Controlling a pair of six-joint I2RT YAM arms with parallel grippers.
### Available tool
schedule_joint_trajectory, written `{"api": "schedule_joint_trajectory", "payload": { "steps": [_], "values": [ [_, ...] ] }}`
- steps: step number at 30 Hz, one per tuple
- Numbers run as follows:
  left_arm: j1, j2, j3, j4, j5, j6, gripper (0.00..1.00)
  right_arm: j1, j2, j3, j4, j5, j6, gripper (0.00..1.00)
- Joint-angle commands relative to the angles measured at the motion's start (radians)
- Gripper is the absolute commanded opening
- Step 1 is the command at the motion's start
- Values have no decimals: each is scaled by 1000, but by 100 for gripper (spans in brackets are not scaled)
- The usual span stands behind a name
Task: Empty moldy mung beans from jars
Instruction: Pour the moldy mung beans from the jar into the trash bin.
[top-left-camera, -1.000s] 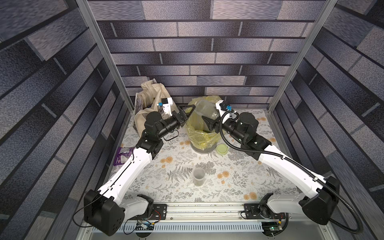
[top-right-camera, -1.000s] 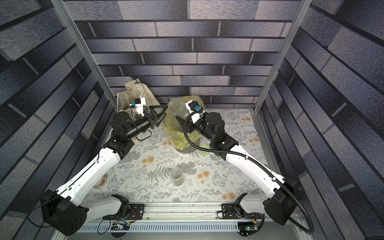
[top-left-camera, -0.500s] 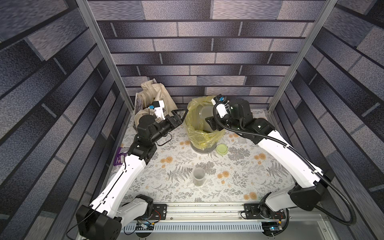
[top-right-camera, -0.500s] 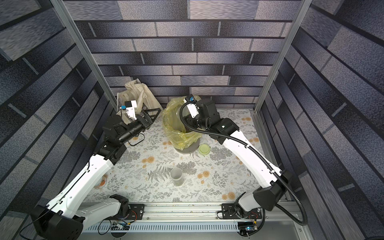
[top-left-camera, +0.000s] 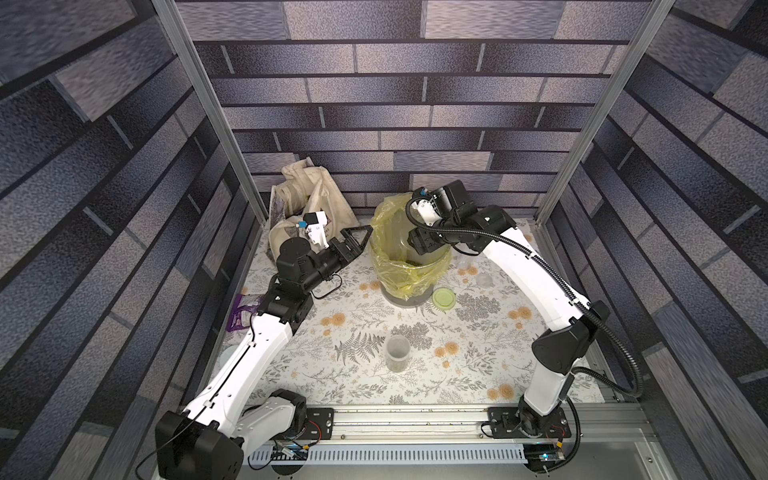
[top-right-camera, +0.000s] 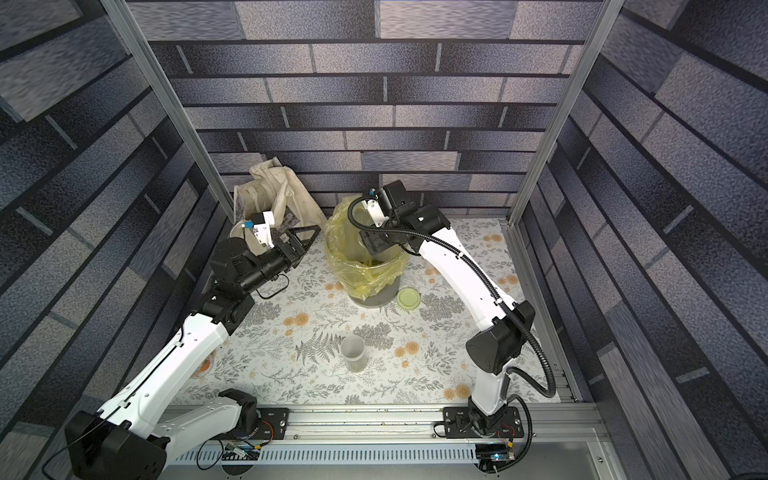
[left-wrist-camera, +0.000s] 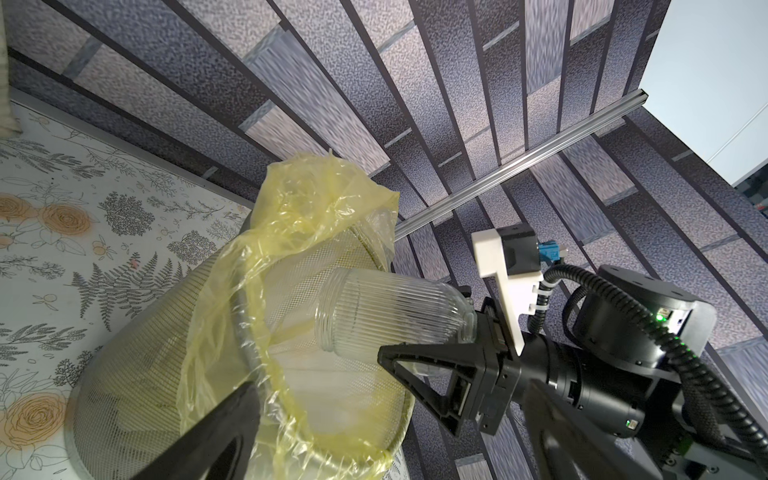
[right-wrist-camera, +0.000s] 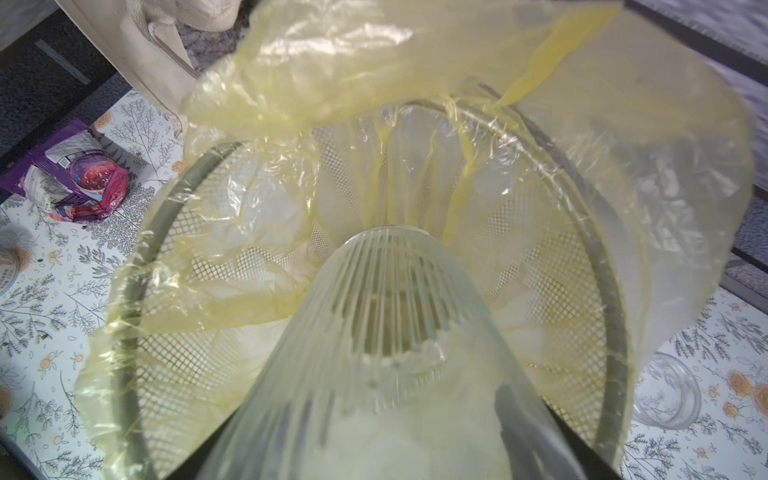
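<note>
The floral bench (top-left-camera: 353, 374) carries a grey mesh bin (top-left-camera: 399, 296) lined with a yellow bag (top-left-camera: 386, 216), standing near the back wall. A cloth sack (top-left-camera: 307, 195) slumps in the back corner beside it.

The right end effector (left-wrist-camera: 390, 328) reaches over the bin's rim and grips the wide jar (left-wrist-camera: 386, 316) by its base. The jar is tipped with its open mouth pointing down into the bag. The left end effector (top-left-camera: 353, 245) hangs just beside the bag with its jaws spread wide and nothing between them.

The slim jar (top-left-camera: 397, 353) stands upright mid-bench, well apart from both arms. The short jar (right-wrist-camera: 665, 399) lies on the bench near the bin. A purple packet (top-left-camera: 245, 309) lies at the bench's edge under the left arm. The green lid (top-left-camera: 444, 298) lies flat just beside the bin's foot. Mung beans (top-right-camera: 374, 262) show as an olive patch inside the bag.
</note>
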Motion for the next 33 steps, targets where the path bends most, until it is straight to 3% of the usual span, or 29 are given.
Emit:
{"api": "schedule_joint_trajectory", "payload": {
  "steps": [1, 13, 18, 24, 31, 33],
  "values": [
    [8, -26, -10, 51, 13, -2, 100, -1, -17, 69, 1, 3, -23, 46],
    [15, 2, 36, 21, 1, 15, 100, -11, -220, -126, 219, -64, -29, 45],
    [11, 15, 44, 50, 10, -10, 100, -21, -335, -300, 402, -103, -10, 43],
    [6, 19, 50, 44, -1, -19, 100, -29, -164, 2, 26, -47, -57, 43],
    [0, 30, 50, 54, -5, -30, 100, -25, -140, 5, -22, -34, -86, 43],
    [1, 39, 49, 94, 20, -35, 100, -35, -179, -42, 39, -83, -70, 43]
  ]
}}
